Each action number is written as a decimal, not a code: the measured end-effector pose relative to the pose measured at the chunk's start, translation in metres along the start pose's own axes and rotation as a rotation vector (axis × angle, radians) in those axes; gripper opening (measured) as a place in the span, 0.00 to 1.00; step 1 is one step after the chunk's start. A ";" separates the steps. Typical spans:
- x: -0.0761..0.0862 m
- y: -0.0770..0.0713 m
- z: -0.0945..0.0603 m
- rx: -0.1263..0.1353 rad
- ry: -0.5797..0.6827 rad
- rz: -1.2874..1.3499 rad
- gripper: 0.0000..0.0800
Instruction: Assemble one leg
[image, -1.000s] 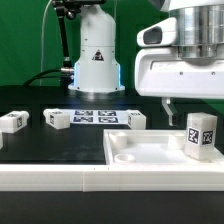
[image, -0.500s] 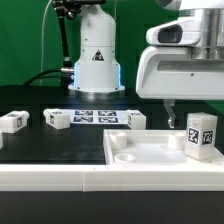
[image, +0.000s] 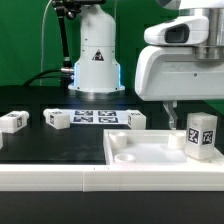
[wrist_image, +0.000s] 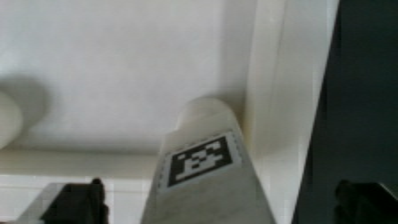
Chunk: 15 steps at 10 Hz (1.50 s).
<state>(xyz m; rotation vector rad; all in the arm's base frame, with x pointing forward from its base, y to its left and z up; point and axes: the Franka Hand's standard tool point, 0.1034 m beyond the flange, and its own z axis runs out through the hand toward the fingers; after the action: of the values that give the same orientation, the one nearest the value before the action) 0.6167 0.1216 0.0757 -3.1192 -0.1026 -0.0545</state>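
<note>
A leg (image: 202, 135), a small white block with marker tags, stands upright on the large white recessed panel (image: 140, 152) at the exterior view's right. My gripper (image: 186, 114) hangs just above and around it, with one finger (image: 170, 112) showing to the leg's left. In the wrist view the leg (wrist_image: 210, 160) lies between my two dark fingertips (wrist_image: 75, 202), with a gap on each side. The gripper (wrist_image: 219, 203) is open and holds nothing. The panel (wrist_image: 125, 80) fills the wrist view behind the leg.
Three more legs lie on the black table: one (image: 12, 121) at the far left, one (image: 57, 119) by the marker board (image: 95, 116), one (image: 136, 119) behind the panel. The robot base (image: 96, 55) stands at the back.
The gripper's hand has turned in place over the upright leg. The leg and the other parts have not moved.
</note>
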 end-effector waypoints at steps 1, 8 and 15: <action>0.000 0.000 0.000 0.000 0.000 0.000 0.70; -0.001 0.001 0.001 0.035 0.036 0.340 0.36; -0.002 -0.005 0.003 0.104 0.076 1.122 0.37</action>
<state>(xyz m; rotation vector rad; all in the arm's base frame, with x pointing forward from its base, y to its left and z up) 0.6142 0.1267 0.0729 -2.5916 1.5153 -0.1313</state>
